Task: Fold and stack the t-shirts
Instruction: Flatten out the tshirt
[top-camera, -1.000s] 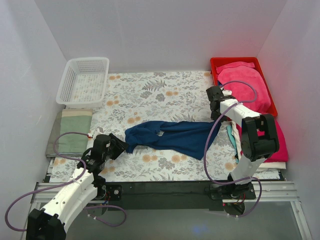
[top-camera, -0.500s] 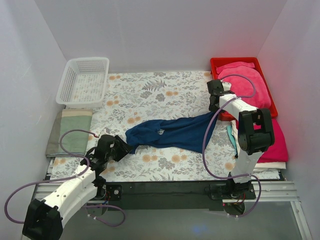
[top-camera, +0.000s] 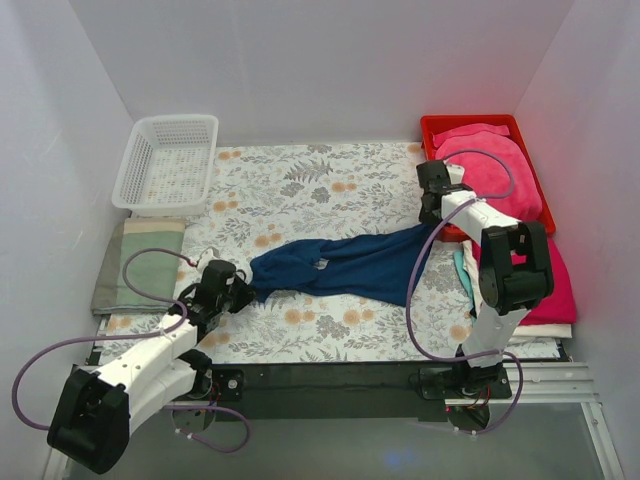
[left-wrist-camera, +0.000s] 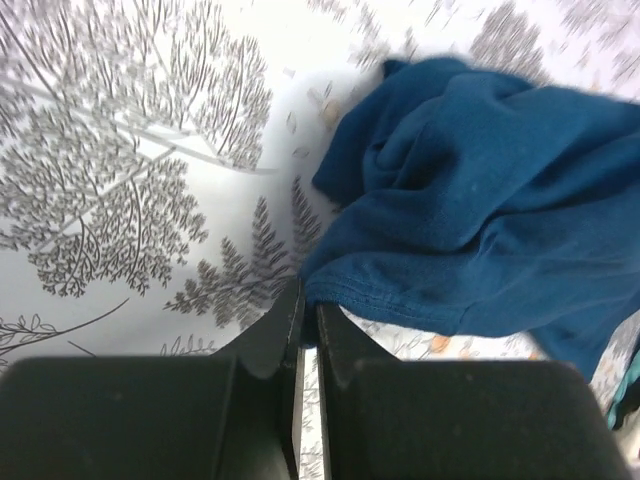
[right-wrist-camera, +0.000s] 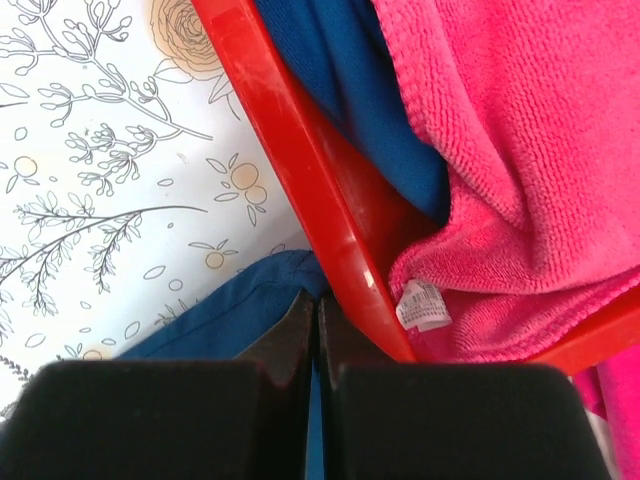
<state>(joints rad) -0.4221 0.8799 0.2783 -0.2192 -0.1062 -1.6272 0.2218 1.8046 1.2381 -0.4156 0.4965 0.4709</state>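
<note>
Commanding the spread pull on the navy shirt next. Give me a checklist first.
1. Left gripper shut at navy t-shirt hem: ok.
2. Hem actually caught: ok, its edge is pinched between the tips.
3. Right gripper shut on the shirt's other end: ok.
4. Shirt flat on floral mat: not ok, bunched.
5. Right gripper clear of red tray: not ok, close beside its rim.

Left gripper (left-wrist-camera: 308, 300): two dark fingers pressed together, rising from the lower edge.
Navy t-shirt (left-wrist-camera: 480, 220): bunched, creased cloth filling the right half, with a stitched hem along its lower edge.
Contact: the hem's left corner is pinched at the gripper's tips.
Tablecloth (left-wrist-camera: 130, 150): white with a grey fern print, lying beneath the shirt.
</note>
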